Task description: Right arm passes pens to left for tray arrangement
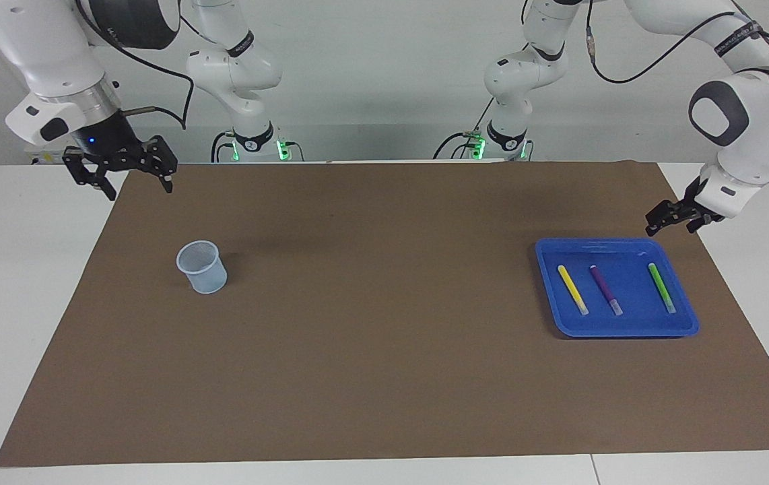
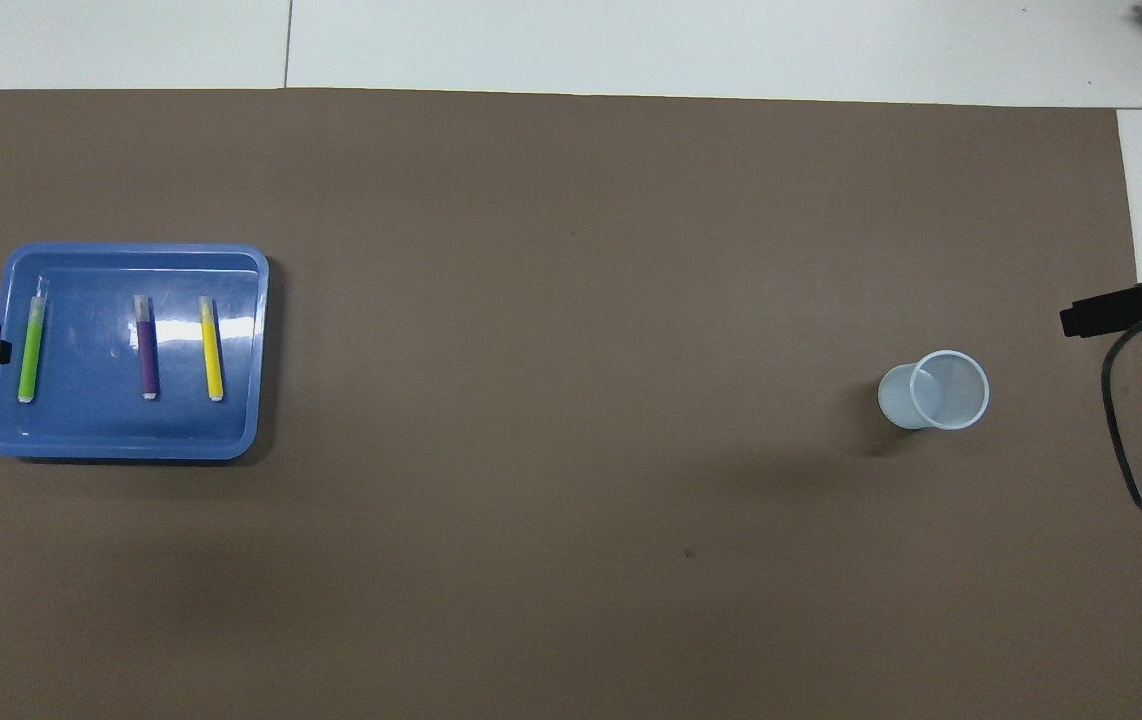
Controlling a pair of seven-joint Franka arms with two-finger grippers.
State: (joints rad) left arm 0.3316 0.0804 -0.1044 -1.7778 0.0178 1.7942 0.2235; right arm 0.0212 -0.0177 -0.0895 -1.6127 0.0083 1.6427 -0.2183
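The blue tray point(image 1: 617, 329) lies on the brown mat toward the left arm's end of the table. Three pens lie in it side by side and apart: yellow point(image 1: 572, 288), purple point(image 1: 605, 288) and green point(image 1: 661, 286). In the overhead view the tray point(image 2: 121, 251) holds the green point(image 2: 30, 350), purple point(image 2: 147, 350) and yellow point(image 2: 212, 350) pens. My left gripper point(image 1: 673, 226) is open and empty, up beside the middle of the tray's outer short side. My right gripper point(image 1: 139, 188), with the blue wrist light, is open and empty over the mat's edge at the right arm's end.
A small translucent pale-blue cup point(image 1: 203, 267) stands upright on the mat toward the right arm's end, also seen in the overhead view point(image 2: 936, 392). The brown mat point(image 1: 384, 350) covers most of the white table. A cable point(image 2: 1136, 440) hangs by the right gripper.
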